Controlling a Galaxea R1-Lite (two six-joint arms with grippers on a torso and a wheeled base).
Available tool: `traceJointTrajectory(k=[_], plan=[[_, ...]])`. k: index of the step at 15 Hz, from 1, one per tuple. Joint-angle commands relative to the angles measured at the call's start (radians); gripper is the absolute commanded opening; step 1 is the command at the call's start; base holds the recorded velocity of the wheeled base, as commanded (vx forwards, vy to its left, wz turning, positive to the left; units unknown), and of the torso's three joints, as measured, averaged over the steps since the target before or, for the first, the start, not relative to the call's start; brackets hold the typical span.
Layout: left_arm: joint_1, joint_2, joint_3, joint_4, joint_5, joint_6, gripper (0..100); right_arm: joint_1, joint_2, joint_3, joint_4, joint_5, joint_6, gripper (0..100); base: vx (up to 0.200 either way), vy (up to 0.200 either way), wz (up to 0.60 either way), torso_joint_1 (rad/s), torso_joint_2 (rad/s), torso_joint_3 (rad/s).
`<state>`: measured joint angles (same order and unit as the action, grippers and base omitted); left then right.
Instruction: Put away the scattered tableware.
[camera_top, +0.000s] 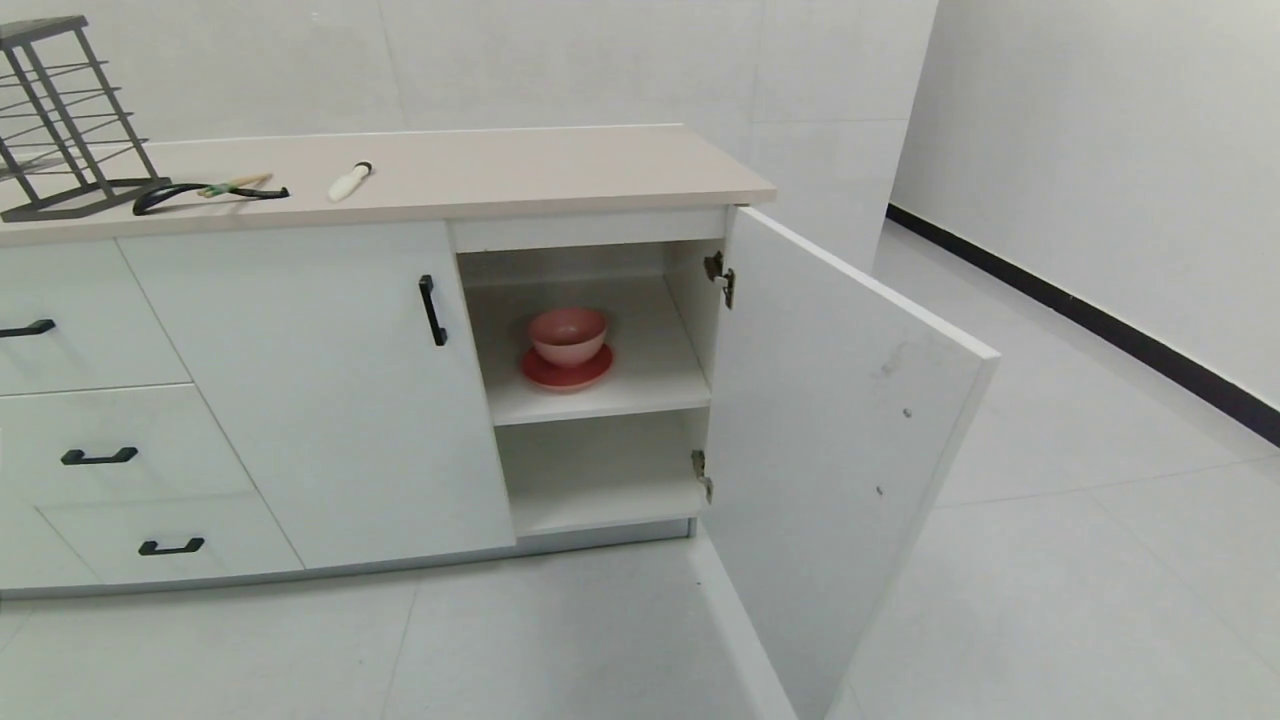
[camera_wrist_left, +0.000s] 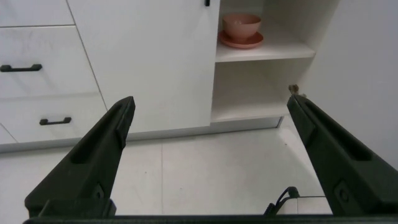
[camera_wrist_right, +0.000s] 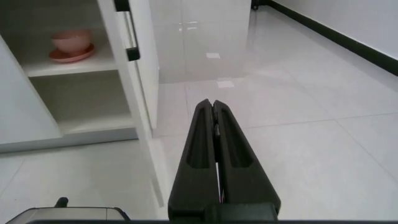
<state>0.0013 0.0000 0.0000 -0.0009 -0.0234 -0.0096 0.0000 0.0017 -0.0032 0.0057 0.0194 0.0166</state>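
A pink bowl (camera_top: 568, 335) is sitting inside a red plate (camera_top: 566, 370), and the pair is resting on the upper shelf (camera_top: 650, 385) of the cabinet's right compartment, toward the shelf's left side and roughly midway between its front edge and the back wall. The compartment's door (camera_top: 840, 400) is hanging wide open on two hinges, swung out over the tiled floor (camera_top: 1050, 560), while the neighbouring door (camera_top: 320, 400) with its black handle is sitting shut. Up on the bench (camera_top: 520, 165) a white-handled utensil (camera_top: 350, 181) is lying near the front edge, and just beside it, toward the left end, a black-handled tool (camera_top: 210, 190) is lying with a pale stick-like piece across it (too small to tell what kind). A dark wire rack (camera_top: 60, 110) is standing at the bench's left end, its base touching the black-handled tool. The left arm's fingers (camera_wrist_left: 106, 143) are hovering spread wide apart above the floor in front of the cabinet, holding nothing, with the open compartment showing between them. The right arm's fingers (camera_wrist_right: 202, 143) are hovering pressed together, with nothing between them, low over the floor beside the open door's handle side.
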Motion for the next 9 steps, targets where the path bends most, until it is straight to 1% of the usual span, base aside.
traceJointTrajectory(k=[1,3,4,5,6,7,8,9], plan=[[0.0,0.0,0.0,-0.001,0.003,-0.001,100,0.002,0.001,0.0,0.0,0.002,0.002,0,0.0,0.0,0.0,0.0,0.0,0.0],[0.0,0.0,0.0,-0.001,0.002,-0.001,100,0.0,0.001,0.002,-0.012,0.007,-0.004,0,0.0,0.0,0.0,0.0,0.0,0.0],[0.0,0.0,0.0,-0.001,0.002,-0.001,100,0.0,0.001,0.003,-0.102,0.008,-0.009,0,0.0,0.0,0.0,0.0,0.0,0.0],[0.0,0.0,0.0,-0.001,0.002,0.0,100,-0.002,0.003,-0.009,-0.299,0.007,-0.024,0,0.0,0.0,0.0,0.0,0.0,0.0],[0.0,0.0,0.0,0.001,0.0,0.005,100,-0.006,0.008,-0.024,-0.348,0.01,-0.043,0,0.0,0.0,0.0,0.0,0.0,0.0],[0.0,0.0,0.0,0.002,-0.001,0.011,100,-0.009,0.018,-0.084,-0.282,0.056,-0.05,0,0.0,0.0,0.0,0.0,0.0,0.0],[0.0,0.0,0.0,0.002,-0.001,0.01,100,-0.002,0.046,-0.136,-0.164,0.134,-0.047,0,0.0,0.0,0.0,0.0,0.0,0.0],[0.0,0.0,-0.002,0.002,-0.001,0.01,100,0.015,0.081,-0.189,-0.09,0.162,-0.038,0,0.0,0.0,0.0,0.0,0.0,0.0]])
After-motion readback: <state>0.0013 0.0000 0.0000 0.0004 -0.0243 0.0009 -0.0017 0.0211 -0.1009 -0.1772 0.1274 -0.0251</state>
